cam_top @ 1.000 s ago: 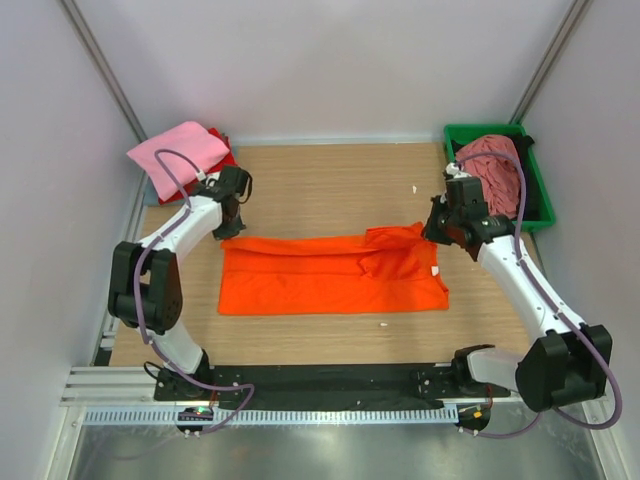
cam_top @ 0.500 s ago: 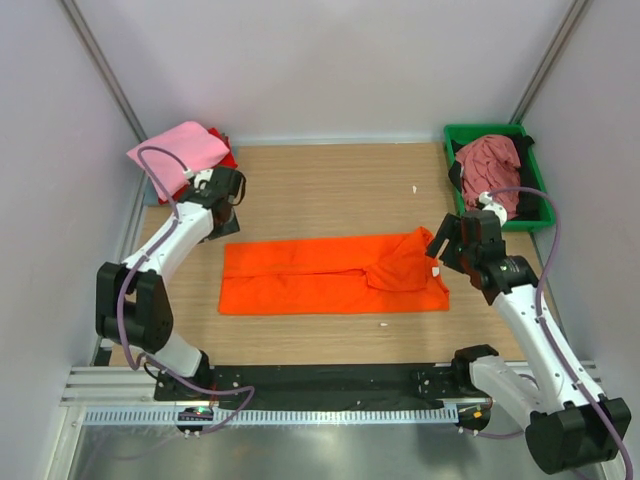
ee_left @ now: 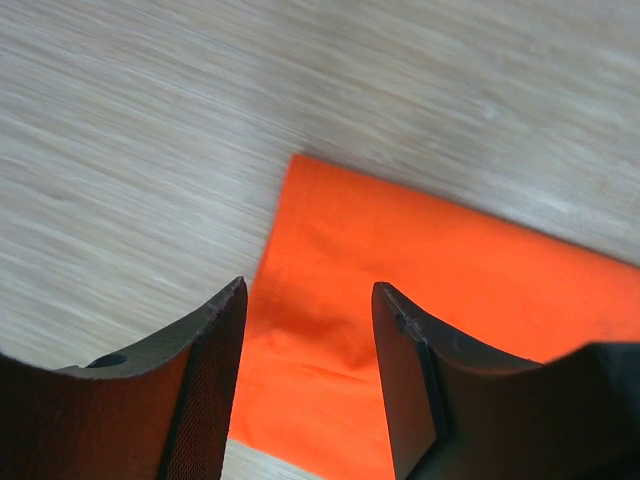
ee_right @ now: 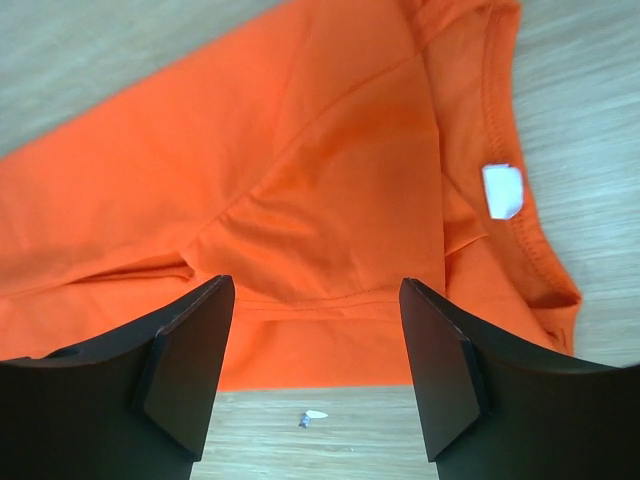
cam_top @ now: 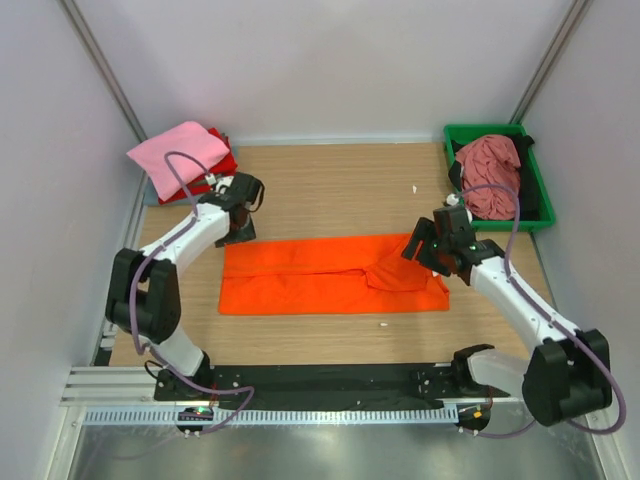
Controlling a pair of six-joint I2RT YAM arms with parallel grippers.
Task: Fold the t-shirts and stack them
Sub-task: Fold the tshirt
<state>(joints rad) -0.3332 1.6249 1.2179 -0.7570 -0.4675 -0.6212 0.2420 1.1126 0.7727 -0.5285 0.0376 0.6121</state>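
Observation:
A bright orange t-shirt lies flat mid-table, folded into a long band, collar end to the right. My left gripper hovers over its far-left corner, open. In the left wrist view the orange corner shows between the empty fingers of the gripper. My right gripper stands open above the shirt's right end. The right wrist view shows that gripper over a folded sleeve and the white collar label. A pink t-shirt lies on a red one at the far left.
A green tray at the far right holds a dusty rose t-shirt with black cloth behind it. Small white scraps lie on the wood near the shirt's front edge. Walls enclose the table on both sides.
Both grippers have gone from shut to open and let go of the orange shirt. The right sleeve now lies folded over the body. The right arm swung out, then came back over the shirt.

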